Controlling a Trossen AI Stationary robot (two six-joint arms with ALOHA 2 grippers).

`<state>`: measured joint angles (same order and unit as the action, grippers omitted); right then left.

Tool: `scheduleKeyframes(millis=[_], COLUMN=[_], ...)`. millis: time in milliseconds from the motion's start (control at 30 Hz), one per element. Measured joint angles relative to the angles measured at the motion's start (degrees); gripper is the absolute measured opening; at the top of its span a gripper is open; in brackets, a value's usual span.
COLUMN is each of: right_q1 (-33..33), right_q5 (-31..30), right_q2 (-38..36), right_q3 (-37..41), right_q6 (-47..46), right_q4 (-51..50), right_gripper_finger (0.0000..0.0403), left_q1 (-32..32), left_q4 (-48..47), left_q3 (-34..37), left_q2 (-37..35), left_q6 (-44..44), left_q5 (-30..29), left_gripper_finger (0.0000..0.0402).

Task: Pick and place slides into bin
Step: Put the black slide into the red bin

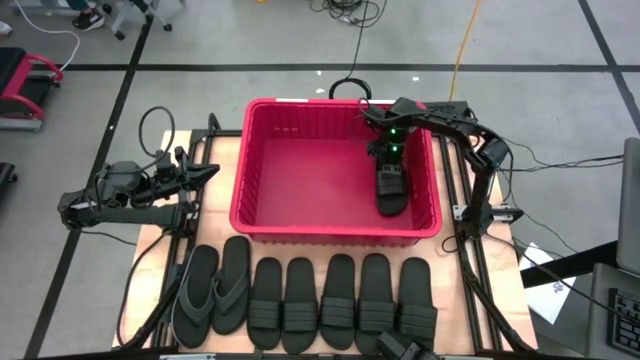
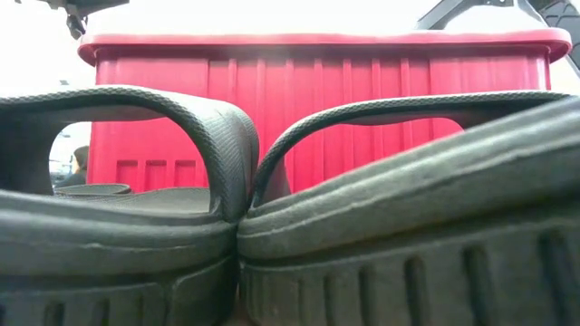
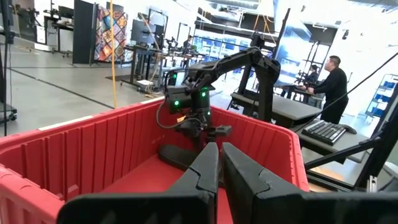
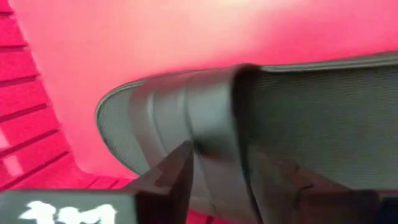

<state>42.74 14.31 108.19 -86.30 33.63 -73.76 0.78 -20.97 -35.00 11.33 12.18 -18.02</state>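
Note:
One black slide point(image 1: 391, 190) lies flat on the floor of the red bin point(image 1: 335, 237), at its right side. My right gripper point(image 1: 388, 165) hangs over it, pointing steeply down, open, with its fingers on either side of the slide's ribbed strap point(image 4: 217, 106). My left gripper point(image 3: 219, 168) is shut and level, outside the bin's left wall point(image 1: 205, 172), holding nothing. A row of several black slides point(image 1: 340, 300) lies sole-down between the bin and the table's near edge. My right gripper's fingers point(image 4: 180, 171) straddle the strap of the slide from above, lying across the band. Whether either finger touches the strap I cannot tell. The slide rests on the bin floor.
Two longer dark grey thong flip-flops point(image 1: 213, 290) lie at the left end of the row. In the low view two slides point(image 2: 118, 226) fill the foreground before the bin's near wall point(image 2: 317, 91). A person stands in the room beyond the table point(image 3: 333, 87).

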Motion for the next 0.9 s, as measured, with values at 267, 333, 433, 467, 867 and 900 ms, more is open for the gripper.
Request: scheduleKeyframes(millis=[267,333,433,467,867,900], right_q1=[-0.08,-0.11,-0.58,-1.01,-6.92,-7.12], right_q5=[-1.92,-2.42,-2.42,-2.37,6.46,7.17], right_q2=[-4.24,-5.76,-9.54,-11.32,-38.51,-40.33], right_q3=[0.00,0.00,0.00,0.00,-0.07,-0.07], right_q6=[-0.02,-0.60,-1.72,-1.80,-10.79,-10.89], right_q4=[1.21,0.91,0.97,1.19,20.88,21.88], right_gripper_finger=[0.0177,0.0177,0.0167,0.0163,0.0032,0.0017], left_q1=[0.00,0.00,-0.01,-0.01,-0.01,-0.01], left_q4=[0.00,0.04,0.07,0.07,0.16,0.17], left_q3=[0.00,0.00,0.00,0.00,0.02,0.02], left_q2=[0.00,0.00,0.02,0.01,0.00,0.00], left_q6=[-0.46,-0.46,-0.45,-0.45,0.63,0.63], left_q5=[0.02,0.03,0.04,0.04,0.00,0.00], left_gripper_finger=[0.0021,0.0021,0.0021,0.0021,0.0021,0.0021])
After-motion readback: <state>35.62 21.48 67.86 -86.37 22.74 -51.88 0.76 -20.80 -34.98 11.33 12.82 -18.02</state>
